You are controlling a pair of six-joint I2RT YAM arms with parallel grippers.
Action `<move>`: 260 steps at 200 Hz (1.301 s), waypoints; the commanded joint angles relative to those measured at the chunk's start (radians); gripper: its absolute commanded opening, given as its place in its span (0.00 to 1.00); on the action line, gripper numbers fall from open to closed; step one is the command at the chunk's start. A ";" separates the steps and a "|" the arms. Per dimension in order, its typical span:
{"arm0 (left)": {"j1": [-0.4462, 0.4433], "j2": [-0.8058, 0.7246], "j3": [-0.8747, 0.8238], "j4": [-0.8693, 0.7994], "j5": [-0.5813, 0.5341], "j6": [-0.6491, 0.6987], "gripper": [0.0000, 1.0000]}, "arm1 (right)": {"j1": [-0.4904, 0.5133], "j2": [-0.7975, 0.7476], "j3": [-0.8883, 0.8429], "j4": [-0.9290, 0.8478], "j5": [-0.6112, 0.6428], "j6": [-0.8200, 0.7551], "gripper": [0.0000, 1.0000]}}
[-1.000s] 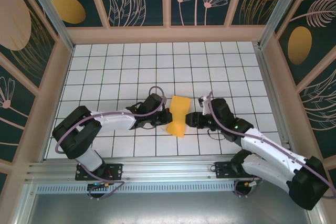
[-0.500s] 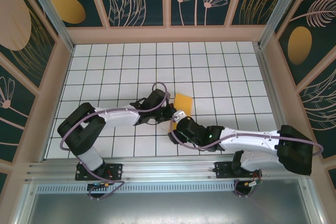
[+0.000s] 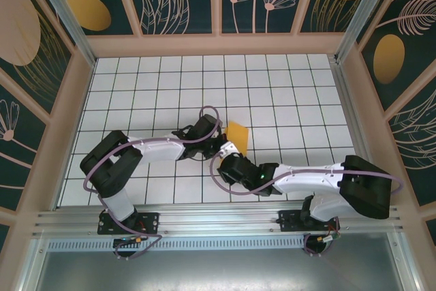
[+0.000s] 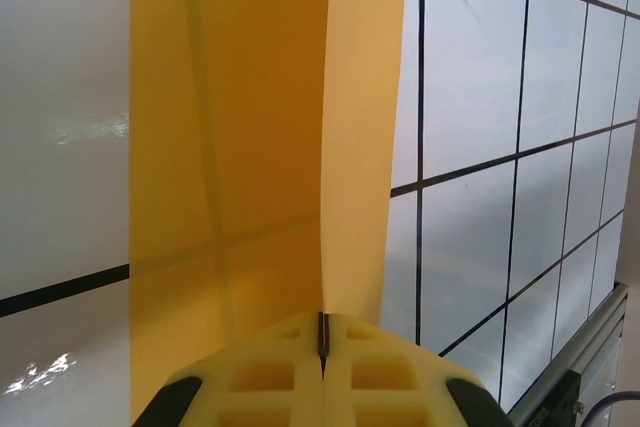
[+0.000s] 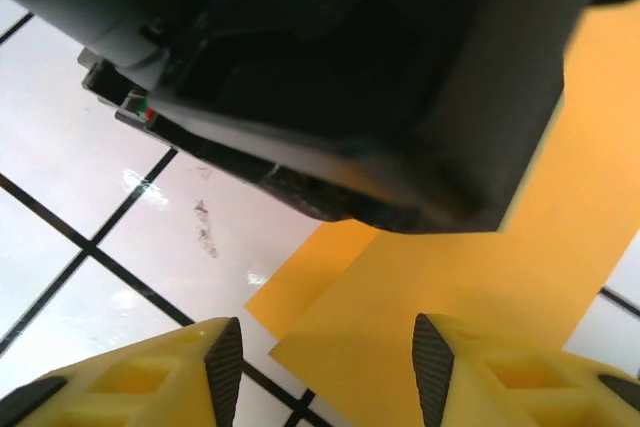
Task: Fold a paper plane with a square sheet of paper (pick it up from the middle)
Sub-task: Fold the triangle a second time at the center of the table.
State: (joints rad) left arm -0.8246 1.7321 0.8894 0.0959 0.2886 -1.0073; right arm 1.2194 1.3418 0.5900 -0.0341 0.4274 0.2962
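From above, the square sheet of paper (image 3: pixel 238 132) is in the middle of the white tiled tabletop (image 3: pixel 136 86). It looks folded over, not a flat square, and part of it hides under the arms. The left pincer (image 3: pixel 221 144) comes at it from the left. The right pincer (image 3: pixel 229 161) sits just beside it on the near side. The two meet at the paper's near end, most likely so one can hold it while the other helps with the fold.

In the left wrist view, the left pincer (image 4: pixel 322 345) is shut tight, with the paper (image 4: pixel 260 117) squeezed between its yellow fingers. The paper runs away from the pincer as a long strip. One flap seems to stand up along a crease while the rest lies low on the tabletop. I think the pincer pinches right at the crease so the fold does not spring open. Faint tile lines show through the flat part.

In the right wrist view, the right pincer (image 5: pixel 325 377) is wide open, with nothing held between its fingers (image 5: pixel 120 387). The paper lies on the tabletop just ahead of it. The dark body of the left arm (image 5: pixel 350 77) hangs over the paper. The open pincer looks ready to press or grab the paper's near corner. The paper is no plane yet.
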 commanded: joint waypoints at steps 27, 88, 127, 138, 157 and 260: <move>0.006 0.012 0.030 -0.024 0.017 -0.004 0.00 | 0.008 -0.009 0.031 -0.056 0.075 0.005 0.36; 0.005 0.003 0.044 -0.048 0.009 0.002 0.05 | 0.005 -0.008 0.050 -0.082 0.093 0.046 0.10; 0.008 -0.039 0.048 -0.077 -0.035 0.003 0.36 | -0.012 -0.036 0.032 -0.075 0.062 0.084 0.01; 0.011 -0.061 0.042 -0.083 -0.055 0.003 0.44 | -0.016 -0.044 0.025 -0.067 0.051 0.092 0.00; 0.020 -0.109 0.021 -0.101 -0.101 0.001 0.58 | -0.037 -0.052 0.016 -0.039 0.014 0.103 0.00; 0.058 -0.564 -0.234 -0.200 -0.458 -0.048 0.75 | -0.093 0.094 0.137 0.022 -0.141 0.173 0.00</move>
State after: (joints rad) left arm -0.7746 1.2354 0.7189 -0.0544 -0.0746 -1.0264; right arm 1.1309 1.3914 0.6632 -0.0399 0.3336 0.4297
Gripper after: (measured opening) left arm 0.759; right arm 0.068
